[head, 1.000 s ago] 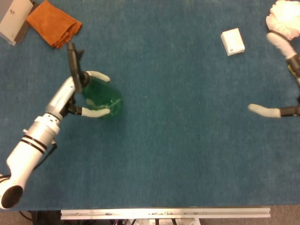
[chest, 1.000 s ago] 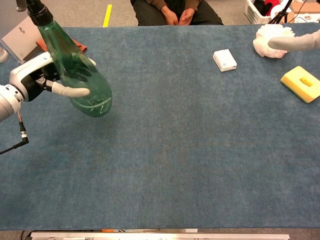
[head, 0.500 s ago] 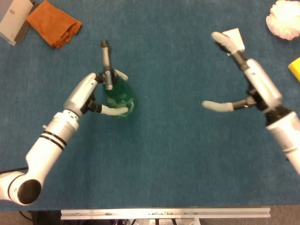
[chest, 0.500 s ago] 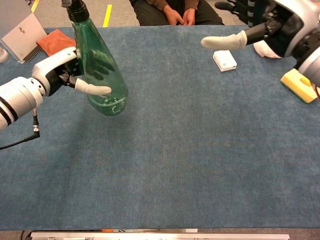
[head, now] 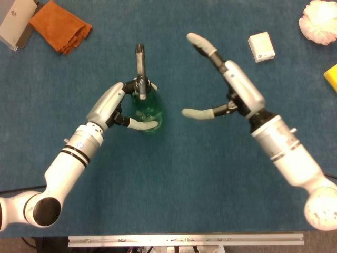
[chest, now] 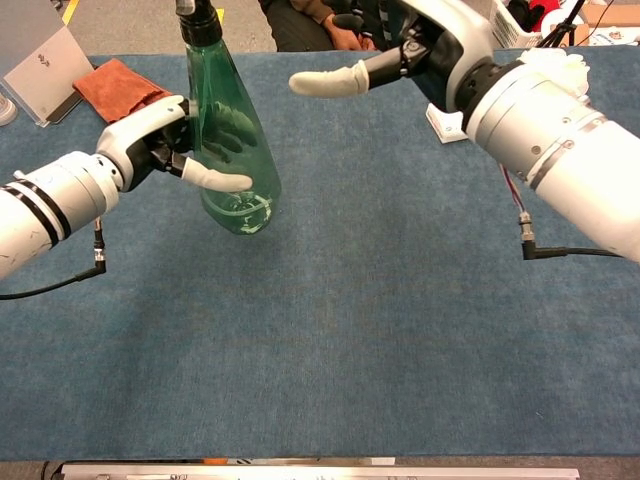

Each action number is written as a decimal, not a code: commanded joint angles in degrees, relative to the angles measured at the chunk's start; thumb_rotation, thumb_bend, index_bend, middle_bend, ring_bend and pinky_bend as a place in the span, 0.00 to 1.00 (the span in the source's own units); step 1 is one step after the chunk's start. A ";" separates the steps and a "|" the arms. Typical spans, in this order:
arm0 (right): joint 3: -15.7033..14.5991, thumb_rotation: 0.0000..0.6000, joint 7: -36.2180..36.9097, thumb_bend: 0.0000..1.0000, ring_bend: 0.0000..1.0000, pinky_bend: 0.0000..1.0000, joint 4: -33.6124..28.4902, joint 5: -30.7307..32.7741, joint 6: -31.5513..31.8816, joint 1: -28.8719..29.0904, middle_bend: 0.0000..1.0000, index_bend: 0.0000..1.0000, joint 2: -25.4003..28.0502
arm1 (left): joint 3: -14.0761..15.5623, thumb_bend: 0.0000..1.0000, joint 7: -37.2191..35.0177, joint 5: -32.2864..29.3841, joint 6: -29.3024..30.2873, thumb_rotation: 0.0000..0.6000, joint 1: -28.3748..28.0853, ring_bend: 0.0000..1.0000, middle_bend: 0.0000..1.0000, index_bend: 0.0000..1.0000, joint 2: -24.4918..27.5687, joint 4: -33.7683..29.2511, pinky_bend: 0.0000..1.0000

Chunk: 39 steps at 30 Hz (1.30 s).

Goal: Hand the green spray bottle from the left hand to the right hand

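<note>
Your green spray bottle (chest: 228,150) is translucent green plastic with a dark spray head at the top. It stands nearly upright, tilted slightly, lifted above the blue tabletop at its left-centre. In the head view you look down on it (head: 146,105), the dark nozzle pointing toward the table's far edge.

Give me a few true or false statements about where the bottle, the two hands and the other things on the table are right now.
1. The left hand holds the green spray bottle. True.
2. The right hand already grips the bottle. False: its fingers are spread, clear of the bottle.
3. The bottle lies flat on the table. False: it is held nearly upright.
4. An orange cloth lies toward the far left corner. True.
5. The small white box sits in the right hand. False: it rests on the table.
</note>
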 commanded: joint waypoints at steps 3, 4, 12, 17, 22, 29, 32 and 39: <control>1.39 1.00 -2.96 0.12 0.00 0.00 0.87 2.49 1.14 1.98 0.04 0.00 -3.42 | -0.59 0.20 2.50 -1.99 0.54 1.00 -0.75 0.36 0.42 0.41 -1.01 -0.04 0.57; 1.67 1.00 -3.79 0.12 0.00 0.00 1.27 2.85 1.70 2.36 0.04 0.00 -4.29 | -0.67 0.20 2.91 -2.39 0.55 1.00 -0.87 0.36 0.42 0.41 -1.17 -0.05 0.57; 3.19 1.00 -8.34 0.12 0.00 0.00 3.05 5.28 3.59 5.04 0.06 0.00 -9.26 | -1.01 0.21 5.50 -4.55 0.89 1.00 -1.50 0.36 0.42 0.41 -2.07 -0.08 0.57; 4.25 1.00 -10.88 0.15 0.01 0.00 4.30 7.16 4.38 6.73 0.07 0.00 -11.99 | -1.10 0.22 7.01 -5.74 1.03 1.00 -1.81 0.36 0.42 0.41 -2.21 -0.26 0.57; 5.21 1.00 -12.89 0.18 0.03 0.00 6.29 9.17 5.44 8.09 0.09 0.00 -14.90 | -1.32 0.23 8.54 -6.96 1.34 1.00 -2.17 0.36 0.42 0.41 -2.31 -0.75 0.57; 6.33 1.00 -14.23 0.20 0.06 0.00 9.15 10.13 6.34 9.57 0.12 0.00 -18.42 | -1.83 0.25 10.11 -8.41 1.66 1.00 -2.74 0.36 0.42 0.41 -2.58 -1.32 0.57; 6.57 1.00 -14.44 0.21 0.09 0.02 9.79 10.07 6.78 9.89 0.14 0.00 -19.75 | -1.85 0.25 10.70 -8.90 1.65 1.00 -2.94 0.36 0.42 0.41 -2.61 -1.39 0.57; 7.17 1.00 -15.08 0.27 0.15 0.08 11.24 9.65 7.59 10.62 0.20 0.09 -22.38 | -2.19 0.25 11.30 -10.38 1.42 1.00 -3.30 0.36 0.42 0.41 -2.68 -1.40 0.58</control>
